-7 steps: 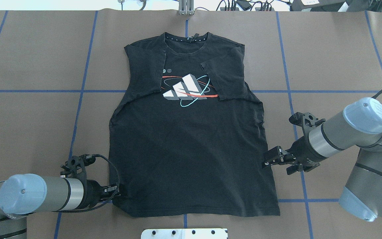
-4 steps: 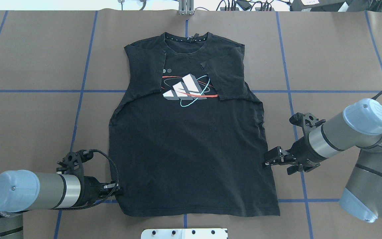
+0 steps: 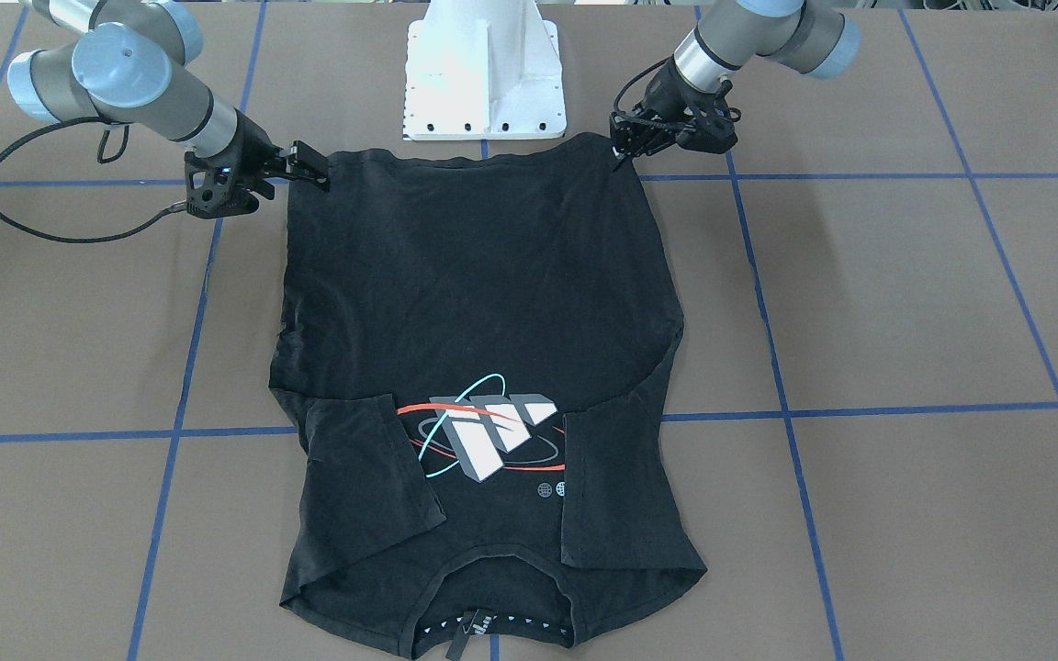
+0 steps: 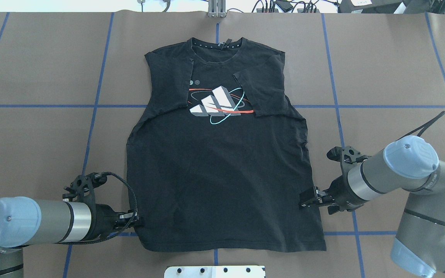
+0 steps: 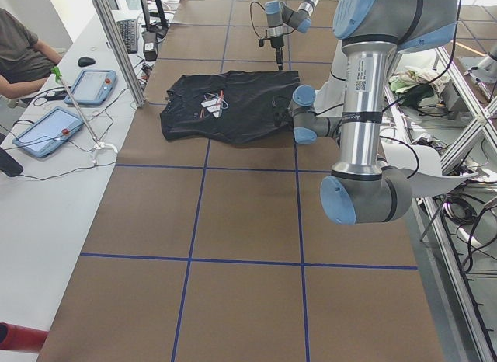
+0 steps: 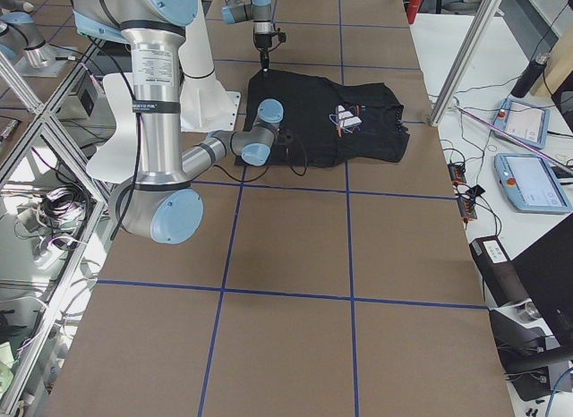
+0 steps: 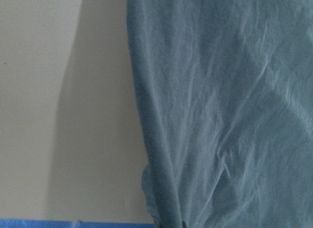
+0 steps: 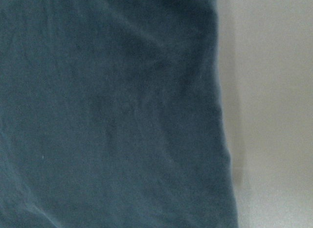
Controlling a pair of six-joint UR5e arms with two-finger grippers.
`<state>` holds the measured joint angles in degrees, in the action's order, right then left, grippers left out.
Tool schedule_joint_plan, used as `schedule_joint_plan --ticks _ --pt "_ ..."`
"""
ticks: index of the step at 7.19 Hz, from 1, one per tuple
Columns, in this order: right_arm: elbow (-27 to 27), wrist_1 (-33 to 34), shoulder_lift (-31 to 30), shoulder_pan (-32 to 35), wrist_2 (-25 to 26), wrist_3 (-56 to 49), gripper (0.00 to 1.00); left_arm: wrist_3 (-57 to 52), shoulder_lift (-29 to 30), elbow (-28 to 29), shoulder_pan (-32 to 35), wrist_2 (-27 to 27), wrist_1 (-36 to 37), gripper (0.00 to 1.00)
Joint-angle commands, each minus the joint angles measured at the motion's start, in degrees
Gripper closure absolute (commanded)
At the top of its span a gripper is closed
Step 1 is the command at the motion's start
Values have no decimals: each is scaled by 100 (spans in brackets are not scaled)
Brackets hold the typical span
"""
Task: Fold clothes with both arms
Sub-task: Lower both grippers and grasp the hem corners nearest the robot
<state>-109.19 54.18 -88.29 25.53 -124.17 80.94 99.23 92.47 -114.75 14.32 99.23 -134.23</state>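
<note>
The right hand (image 4: 306, 201) has moved along the T-shirt (image 4: 222, 173) edge toward the hem, opposite the left hand (image 4: 135, 221); the left grips the shirt, but I cannot tell the right one's grip.

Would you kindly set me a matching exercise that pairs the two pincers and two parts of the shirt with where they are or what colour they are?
Column one:
1. left pincer
2. right pincer
3. collar
4. chest graphic

Column two:
A. at the end of the T-shirt farthest from the robot
B. at the T-shirt's side edge, on the overhead view's right
C. white, red and cyan
D. by the T-shirt's hem corner, on the overhead view's left

Pairs: 1-D, 2-B, 3-A, 4-C.
</note>
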Motion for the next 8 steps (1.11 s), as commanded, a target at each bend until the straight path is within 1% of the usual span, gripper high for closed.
schedule_joint_plan --ticks 1,3,8 --pt "-15 4 -100 -224 68 0 0 0 0 5 0 9 2 100" --pt "2 4 -224 -241 68 0 0 0 26 40 -8 9 2 100" --pt "-6 4 -215 -557 68 0 0 0 -9 49 -8 18 -7 100"
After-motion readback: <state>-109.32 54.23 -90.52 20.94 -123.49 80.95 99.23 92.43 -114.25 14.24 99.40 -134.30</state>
